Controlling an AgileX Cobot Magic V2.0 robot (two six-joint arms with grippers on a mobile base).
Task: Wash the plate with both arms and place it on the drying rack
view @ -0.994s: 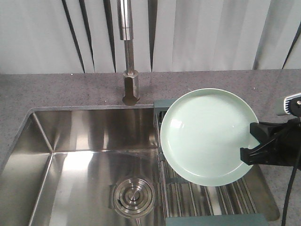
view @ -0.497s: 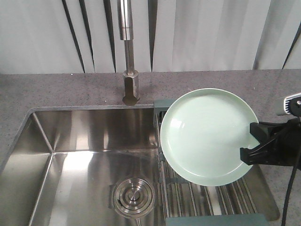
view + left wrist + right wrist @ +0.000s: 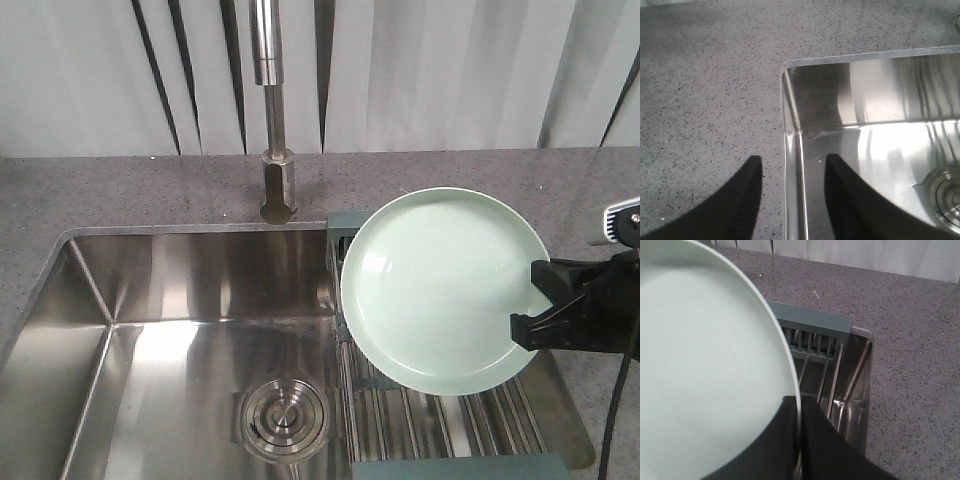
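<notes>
My left gripper point(image 3: 792, 167) hangs parted and empty over the sink's point(image 3: 200, 270) left edge. At the right end, above the drying rack point(image 3: 430, 420), my right gripper point(image 3: 799, 412) pinches the plate point(image 3: 440, 285) by its rim. I judge the plate stiff, slick and breakable.

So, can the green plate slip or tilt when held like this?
Probably stiff: the plate shows no bend, pinched only at the rim by the right gripper. Its glossy surface may slip. Held at one edge, it could pivot.
</notes>
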